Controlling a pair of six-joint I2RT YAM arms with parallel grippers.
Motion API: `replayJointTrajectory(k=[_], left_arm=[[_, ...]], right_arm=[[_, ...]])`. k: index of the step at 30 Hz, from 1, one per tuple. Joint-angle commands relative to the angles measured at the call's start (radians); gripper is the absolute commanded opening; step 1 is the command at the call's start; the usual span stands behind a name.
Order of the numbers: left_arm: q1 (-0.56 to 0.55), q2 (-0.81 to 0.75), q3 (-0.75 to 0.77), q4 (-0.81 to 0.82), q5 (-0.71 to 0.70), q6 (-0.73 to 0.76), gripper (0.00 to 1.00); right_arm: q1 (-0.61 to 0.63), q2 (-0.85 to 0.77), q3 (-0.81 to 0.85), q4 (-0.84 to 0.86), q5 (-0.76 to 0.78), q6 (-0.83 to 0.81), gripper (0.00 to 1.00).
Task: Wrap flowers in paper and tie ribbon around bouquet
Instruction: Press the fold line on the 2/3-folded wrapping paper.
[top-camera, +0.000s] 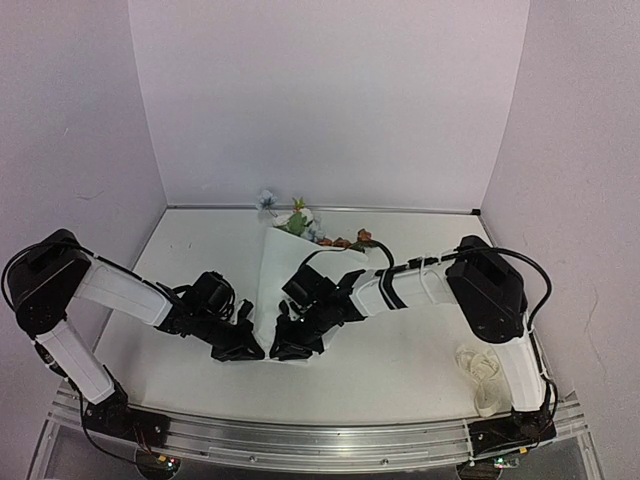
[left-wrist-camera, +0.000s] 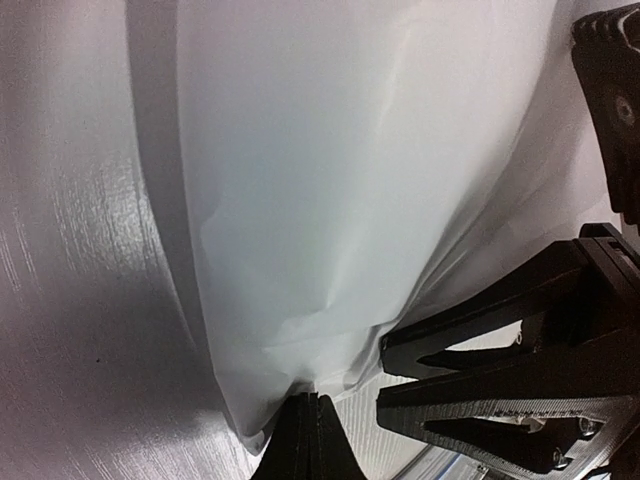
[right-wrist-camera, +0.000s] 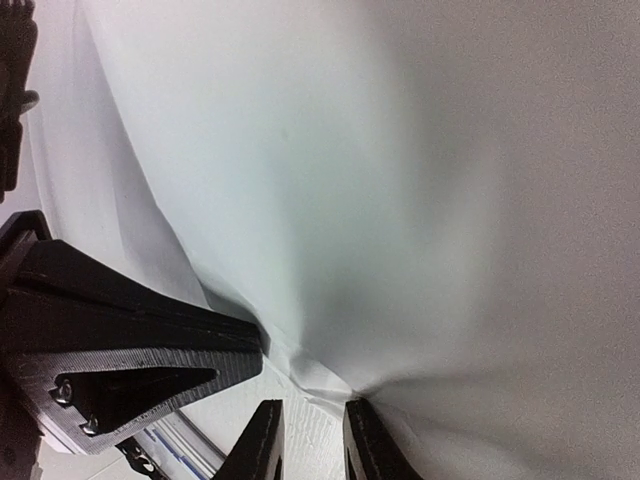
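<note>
left gripper (left-wrist-camera: 308, 408): jaws closed, pinching the near tip of the paper (top-camera: 278, 265) | right gripper (right-wrist-camera: 312, 406): jaws slightly apart at that tip, just beside | paper: cone lying on the table (top-camera: 400, 372) | flowers (top-camera: 298, 222): blooms poke out its far end | ribbon (top-camera: 480, 368): heaped by right arm's base, well apart

Thin, smooth, matt paper (left-wrist-camera: 350, 180)

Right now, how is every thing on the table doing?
flowers, lying wrapped, blooms poking out the far end.
paper, folded into a cone around the flowers.
ribbon, loose heap off to the right, not tied on.
left pincer, shut on the paper's near tip.
right pincer, slightly open at that tip.
</note>
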Motion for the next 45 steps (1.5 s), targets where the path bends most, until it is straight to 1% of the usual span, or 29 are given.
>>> replayJointTrajectory(k=[1,14,24,45], left_arm=[[0.005,0.054,-0.037,-0.067,-0.058,-0.007,0.0],[0.015,0.076,-0.04,-0.057,-0.047,-0.008,0.0],[0.022,0.093,-0.032,-0.061,-0.039,-0.006,0.0],[0.032,0.103,-0.021,-0.081,-0.041,0.001,0.0]], right_arm=[[-0.032,-0.017,-0.061,0.04,0.028,0.026,0.23],[-0.1,-0.092,-0.226,0.21,-0.024,0.104,0.23],[-0.131,-0.137,-0.331,0.287,-0.046,0.107,0.23],[-0.192,-0.233,-0.547,0.361,-0.035,0.086,0.23]])
